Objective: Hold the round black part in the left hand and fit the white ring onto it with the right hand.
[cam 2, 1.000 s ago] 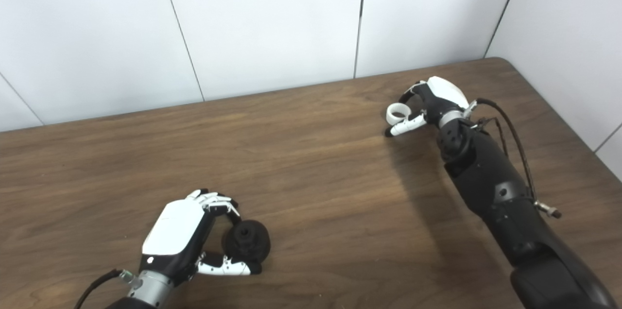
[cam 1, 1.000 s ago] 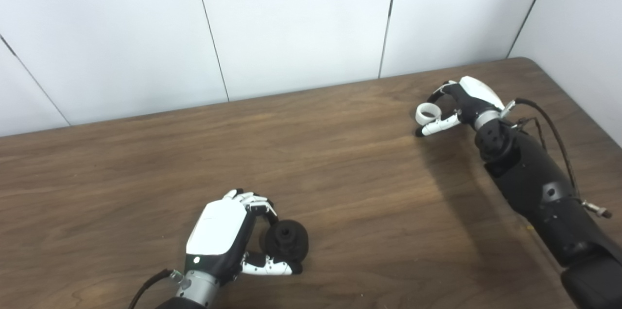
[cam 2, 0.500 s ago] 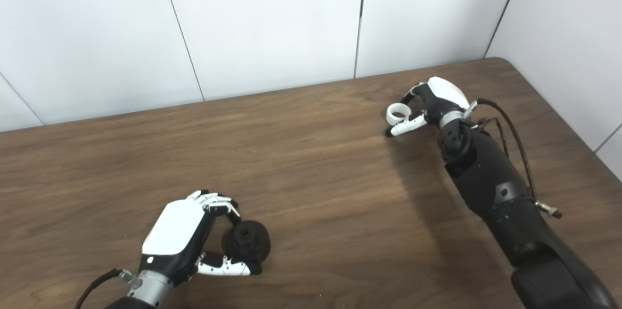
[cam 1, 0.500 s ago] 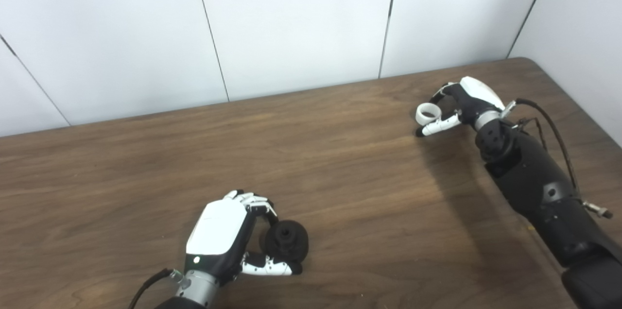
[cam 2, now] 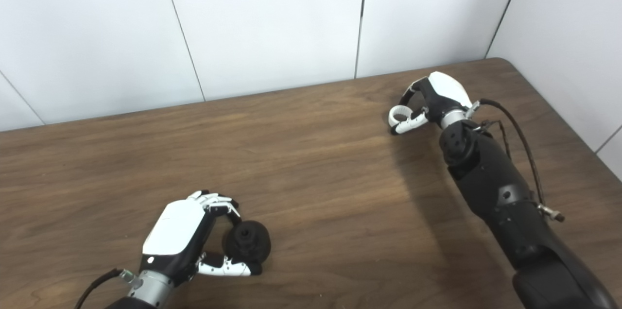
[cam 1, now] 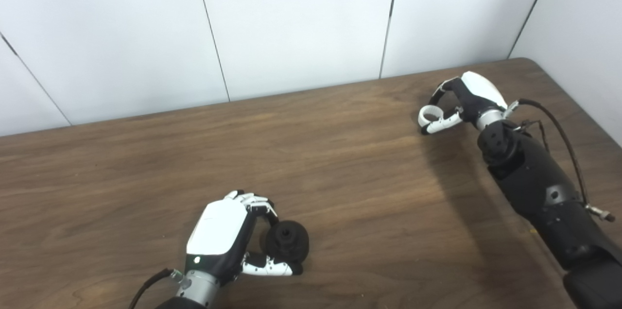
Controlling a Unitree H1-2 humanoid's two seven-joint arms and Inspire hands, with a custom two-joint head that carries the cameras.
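Observation:
The round black part [cam 1: 286,242] sits near the table's front, gripped between the fingers and thumb of my left hand [cam 1: 224,231], which is shut on it. The white ring [cam 1: 430,115] is at the far right of the table, held between the fingers and thumb of my right hand [cam 1: 466,97], tilted so its hole faces partly sideways. The same scene shows in the right eye view: black part [cam 2: 248,246], left hand [cam 2: 180,233], ring [cam 2: 399,114], right hand [cam 2: 437,93]. The two hands are far apart.
The brown wooden table [cam 1: 340,178] runs to a white panelled wall [cam 1: 291,22] at the back and right. A black cable [cam 1: 554,124] loops beside my right forearm.
My right hand has closed tighter on the white ring, tilted it and lifted slightly. My left hand and the black part have not moved.

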